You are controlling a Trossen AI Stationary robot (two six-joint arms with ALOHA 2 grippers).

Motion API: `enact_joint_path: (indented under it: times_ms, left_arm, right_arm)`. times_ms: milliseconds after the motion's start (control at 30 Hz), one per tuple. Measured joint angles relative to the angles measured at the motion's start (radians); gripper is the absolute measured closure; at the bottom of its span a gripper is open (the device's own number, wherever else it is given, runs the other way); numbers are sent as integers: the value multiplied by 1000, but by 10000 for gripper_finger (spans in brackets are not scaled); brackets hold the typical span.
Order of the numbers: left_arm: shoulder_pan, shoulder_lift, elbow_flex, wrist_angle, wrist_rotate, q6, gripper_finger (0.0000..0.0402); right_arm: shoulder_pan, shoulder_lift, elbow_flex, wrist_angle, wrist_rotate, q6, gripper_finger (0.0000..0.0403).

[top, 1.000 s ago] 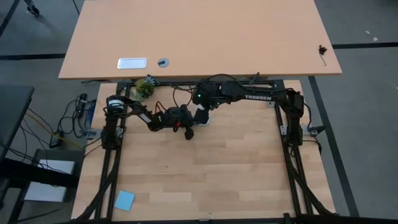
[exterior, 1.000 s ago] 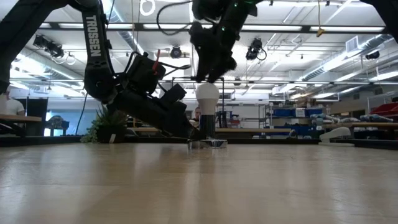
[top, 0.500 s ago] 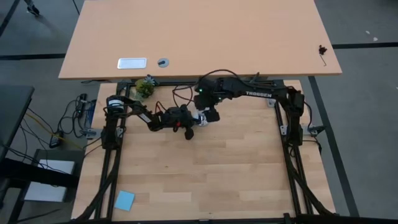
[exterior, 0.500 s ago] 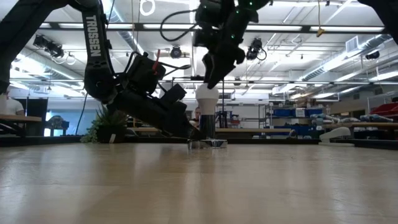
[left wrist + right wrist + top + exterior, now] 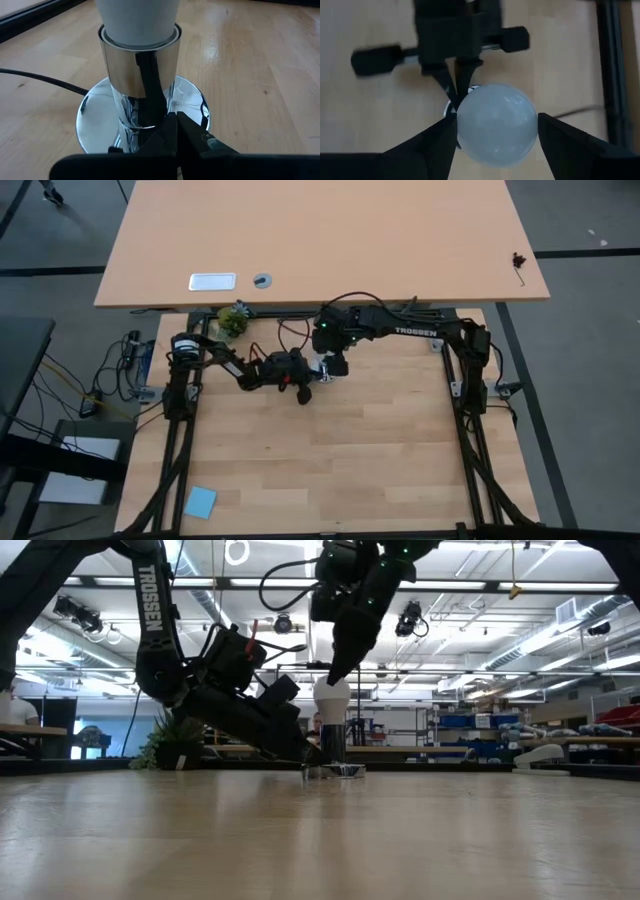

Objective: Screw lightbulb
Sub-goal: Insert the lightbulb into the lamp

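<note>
Wide-set, the jaws of the right gripper stood either side of the lightbulb from above, one finger on each flank of the white globe, though whether the pads actually touched the glass could not be told; the left gripper had its jaws pressed together, tips low against the stem of the socket. One lightbulb stood upright in the one chrome socket, whose round mirrored base sat on the wooden table toward its far edge, near the middle; a single black cord ran from that base across the wood. In the low view the bulb rose above the socket with the right arm coming down onto it. White lettering reading TROSSEN showed on the right arm in the high view and on an arm link in the low view. One blue square note lay at the near left corner, and one small green plant sat at the far left edge
</note>
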Motion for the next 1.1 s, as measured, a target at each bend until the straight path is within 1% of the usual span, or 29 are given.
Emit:
enact_joint_path:
  times_ms: [133,267,300,367,433,567,633,767,833,867,967,1100]
  left_arm:
    - [0,0,0,0,0,0,401]
    - [0,0,0,0,-1,0,401]
    - [0,0,0,0,-1,-1,401]
    - [0,0,0,0,-1,-1,401]
    - [0,0,0,0,-1,-1,401]
    - [0,0,0,0,-1,-1,401]
    - [0,0,0,0,-2,-2,401]
    - [0,0,0,0,-5,-2,401]
    - [0,0,0,0,-5,-2,401]
    - [0,0,0,0,-5,-2,401]
    - [0,0,0,0,-5,-1,401]
    - [0,0,0,0,-5,-1,401]
  right_arm:
    - [4,-2,0,-10,35,273,136]
    - [20,-2,0,-23,107,558,133]
    - [24,-2,0,-24,121,607,132]
    - [31,-1,0,-23,130,649,130]
    - [39,-1,-1,-16,131,647,128]
    - [52,3,33,-54,127,528,122]
    - [57,3,62,-57,122,423,119]
    - [60,-8,106,-84,119,74,116]
    - [53,-7,106,-108,75,-83,117]
    - [46,-6,98,-110,40,-129,119]
    - [20,6,82,-71,-21,-164,125]
    - [-10,4,39,-28,-31,-185,130]
